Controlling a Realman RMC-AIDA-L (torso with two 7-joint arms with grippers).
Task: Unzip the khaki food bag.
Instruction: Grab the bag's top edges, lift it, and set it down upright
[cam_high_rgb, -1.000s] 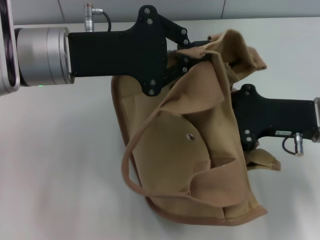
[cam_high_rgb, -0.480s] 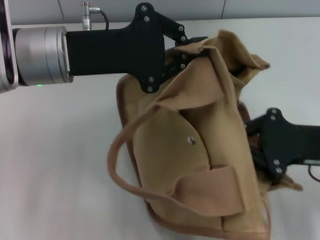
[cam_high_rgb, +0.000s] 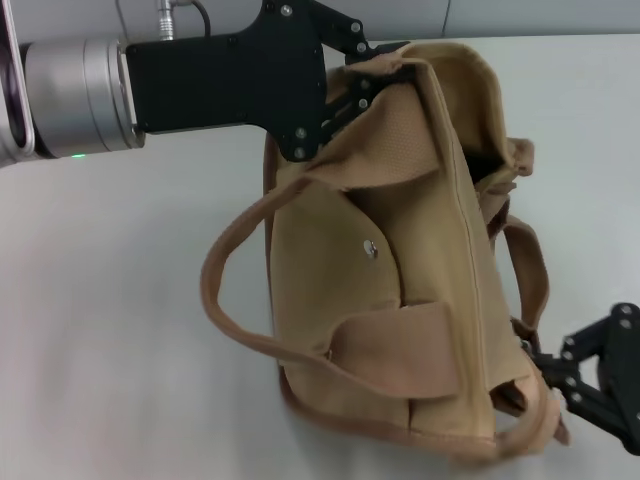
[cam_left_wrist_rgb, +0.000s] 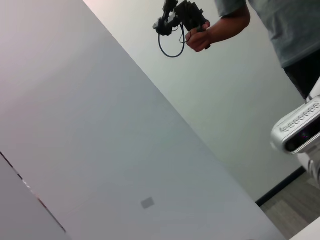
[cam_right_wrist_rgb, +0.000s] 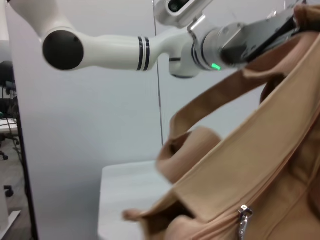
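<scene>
Pinching the soft, floppy khaki food bag (cam_high_rgb: 400, 290) at its top edge, the left gripper (cam_high_rgb: 375, 85) steadies it, while the right gripper (cam_high_rgb: 560, 385) stands shut near the lower corner; the metal pull (cam_right_wrist_rgb: 243, 220) is the best place to grasp.

No legible text, label, brand, number or sign in any view: none on the khaki food bag (cam_high_rgb: 400, 290), none on either arm.

The left arm reached across from the left at the far side of the scene, its silver wrist level and its black left gripper (cam_high_rgb: 385, 75) clamped on the upper edge of the khaki food bag (cam_high_rgb: 420, 270). The right gripper (cam_high_rgb: 545, 372) sat low at the near right, its black linkage fingers pointing left against the bag's lower corner; their grip could not be made out
</scene>
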